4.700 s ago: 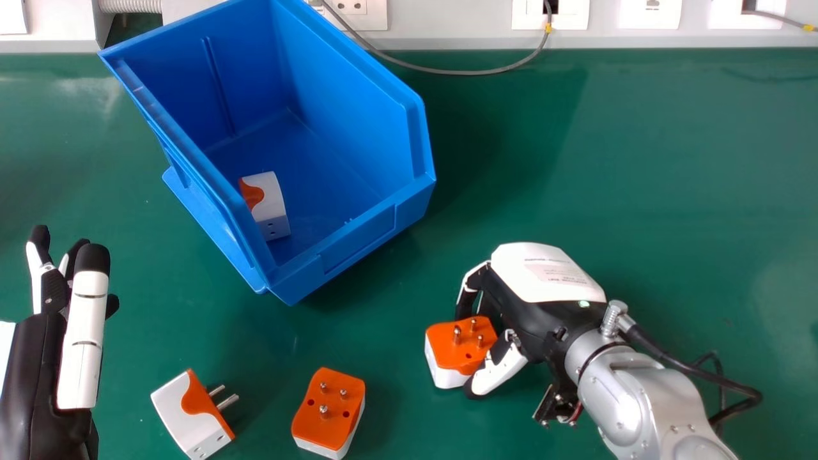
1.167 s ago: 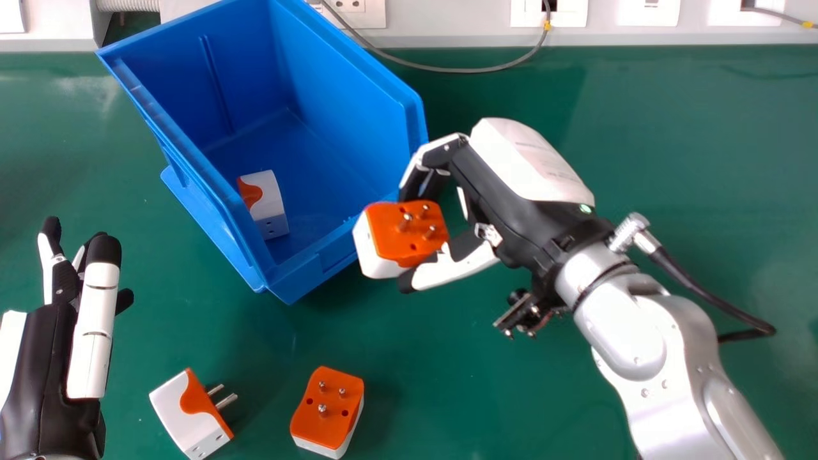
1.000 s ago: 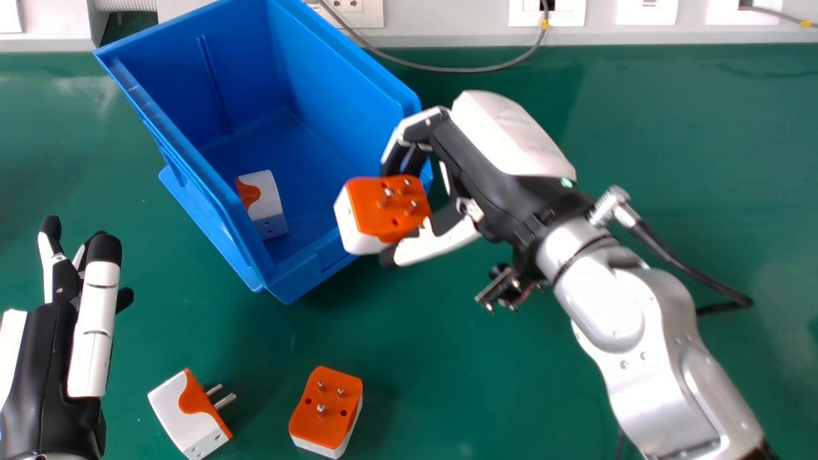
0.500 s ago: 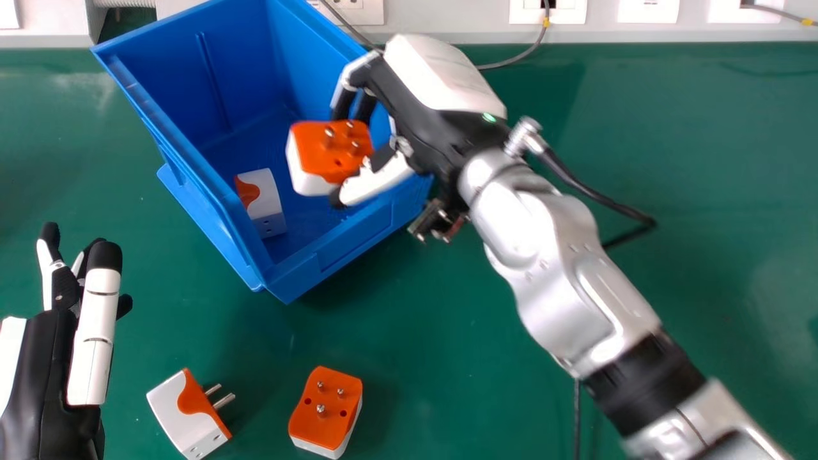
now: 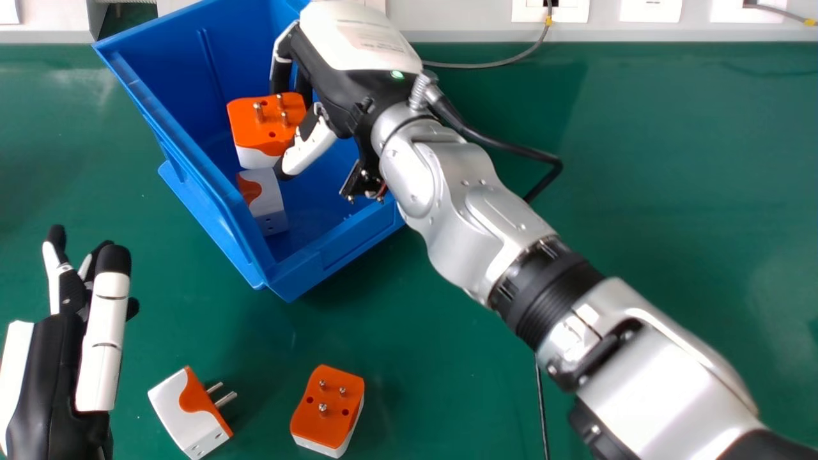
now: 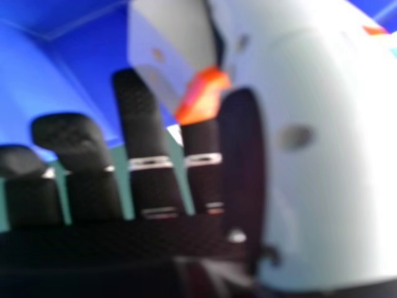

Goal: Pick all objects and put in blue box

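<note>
In the head view my right hand [image 5: 345, 83] is over the blue box [image 5: 192, 167], its fingers and thumb curled round an orange and white plug adapter [image 5: 263, 128], pins up. The right hand view has the hand [image 6: 146, 133] with the held adapter [image 6: 170, 46] between fingers and thumb. A white and orange adapter [image 5: 265, 203] lies inside the box, near its left wall. On the green table are a tilted white adapter [image 5: 192, 415] with pins pointing right and an orange-topped one [image 5: 327, 409] with pins up. My left hand [image 5: 57, 358] is at the left edge, fingers straight.
Wall sockets [image 5: 549, 10] and a grey cable [image 5: 486, 65] run along the table's back edge. The silver right arm stretches across the green table [image 5: 690, 191] from the lower right. A black cable loops beside its wrist.
My right hand has carried the adapter from the table's middle up and left, over the box. The left hand has shifted slightly right. Both table adapters have stayed put.
</note>
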### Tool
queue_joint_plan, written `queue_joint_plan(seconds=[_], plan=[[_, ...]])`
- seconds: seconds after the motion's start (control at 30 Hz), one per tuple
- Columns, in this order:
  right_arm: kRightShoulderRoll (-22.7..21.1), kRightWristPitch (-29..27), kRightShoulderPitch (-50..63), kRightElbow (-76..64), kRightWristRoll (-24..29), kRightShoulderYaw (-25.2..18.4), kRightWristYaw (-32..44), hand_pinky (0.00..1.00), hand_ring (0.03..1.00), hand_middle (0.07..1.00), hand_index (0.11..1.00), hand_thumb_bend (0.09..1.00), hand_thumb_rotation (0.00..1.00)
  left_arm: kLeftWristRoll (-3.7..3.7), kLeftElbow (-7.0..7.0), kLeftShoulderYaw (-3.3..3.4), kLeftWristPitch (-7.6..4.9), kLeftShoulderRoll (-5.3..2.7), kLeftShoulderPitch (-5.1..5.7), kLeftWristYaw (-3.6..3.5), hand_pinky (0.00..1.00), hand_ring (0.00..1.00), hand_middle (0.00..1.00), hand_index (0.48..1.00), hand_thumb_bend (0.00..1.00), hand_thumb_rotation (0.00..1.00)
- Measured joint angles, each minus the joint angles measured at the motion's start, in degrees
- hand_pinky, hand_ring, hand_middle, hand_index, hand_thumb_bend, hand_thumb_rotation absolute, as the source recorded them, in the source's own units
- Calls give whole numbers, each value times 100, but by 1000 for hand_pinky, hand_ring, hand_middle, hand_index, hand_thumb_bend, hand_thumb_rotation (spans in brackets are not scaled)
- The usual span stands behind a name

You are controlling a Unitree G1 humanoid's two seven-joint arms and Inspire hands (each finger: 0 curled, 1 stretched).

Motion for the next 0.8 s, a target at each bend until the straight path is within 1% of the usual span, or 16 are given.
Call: queue_joint_plan(seconds=[0.07,0.1,0.17,0.27,0.33,0.4,0.5,0.57,0.6,0.67,0.7,0.8], plan=[[36,-108,-266,442,73,-6,-77,104,158,426,484,514,0,2,-65,-21,23,-24,52,2,874,950,958,1000,614,1000],[48,-154,-373,619,142,-15,-111,100,156,435,482,515,0,1,-101,-28,26,-43,79,2,876,950,959,1000,617,1000],[68,-219,-511,868,193,-21,-152,99,156,442,482,516,0,-3,-167,-36,34,-57,132,-3,877,951,960,1000,620,1000],[78,-171,-679,1181,225,0,-172,119,177,421,482,515,0,-1,-216,-44,32,-66,159,1,882,951,961,1000,624,1000],[82,-143,-754,1300,223,31,-189,129,187,412,484,514,0,8,-231,-83,32,-81,190,5,884,951,962,1000,625,1000],[86,-92,-814,1377,197,107,-219,134,194,407,485,513,0,30,-267,-114,39,-116,227,8,885,951,962,1000,627,1000],[90,-52,-863,1480,154,193,-232,175,231,409,492,513,0,54,-388,-168,87,-144,281,27,886,951,962,1000,630,1000],[94,-40,-882,1517,156,230,-234,175,231,409,492,513,0,53,-440,-210,107,-165,293,35,886,951,962,1000,630,1000],[94,-32,-884,1527,161,231,-243,207,263,418,505,511,0,53,-461,-219,137,-170,302,43,887,951,963,1000,632,1000],[95,-28,-884,1532,187,227,-261,207,263,418,505,511,0,54,-499,-237,168,-183,326,52,887,951,963,1000,632,1000],[96,-28,-884,1533,211,222,-269,196,291,434,503,511,0,55,-525,-256,187,-188,344,53,887,951,963,1000,632,1000],[97,-31,-884,1539,241,220,-291,179,314,447,501,512,0,58,-576,-312,238,-200,358,54,887,951,964,1000,631,1000]])
